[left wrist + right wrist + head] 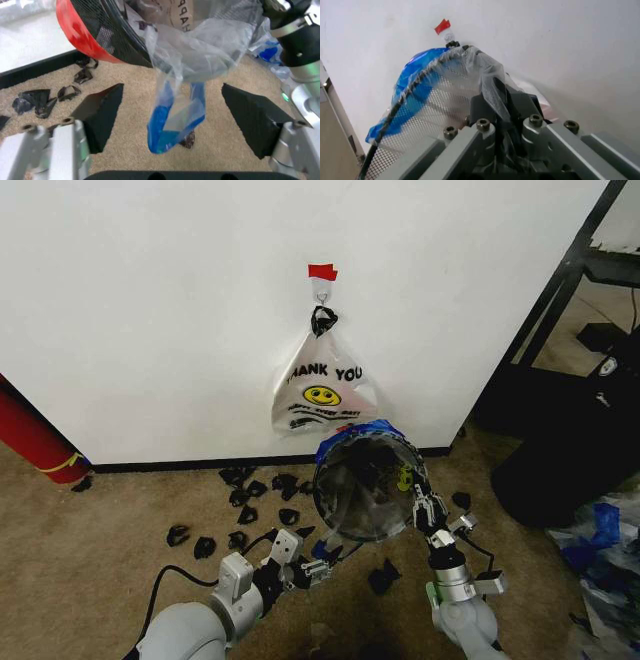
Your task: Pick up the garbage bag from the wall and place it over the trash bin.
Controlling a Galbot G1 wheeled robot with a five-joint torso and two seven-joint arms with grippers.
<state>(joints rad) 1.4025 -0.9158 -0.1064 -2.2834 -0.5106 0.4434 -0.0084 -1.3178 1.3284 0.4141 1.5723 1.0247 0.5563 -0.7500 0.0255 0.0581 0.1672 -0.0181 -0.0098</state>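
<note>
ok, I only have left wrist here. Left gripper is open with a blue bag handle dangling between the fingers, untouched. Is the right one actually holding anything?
Observer: Yes. In the right wrist view the right gripper is shut, pinching the garbage bag plastic at the trash bin rim.
Operator: How does the bin sit?
Observer: In the head view it's tilted, mouth toward the camera, with the bag's blue edge wrapped over the rim on the wall side.
Operator: Anything on the hook?
Observer: A white THANK YOU bag hangs from the hook by black knotted handles, under the red tape.
</note>
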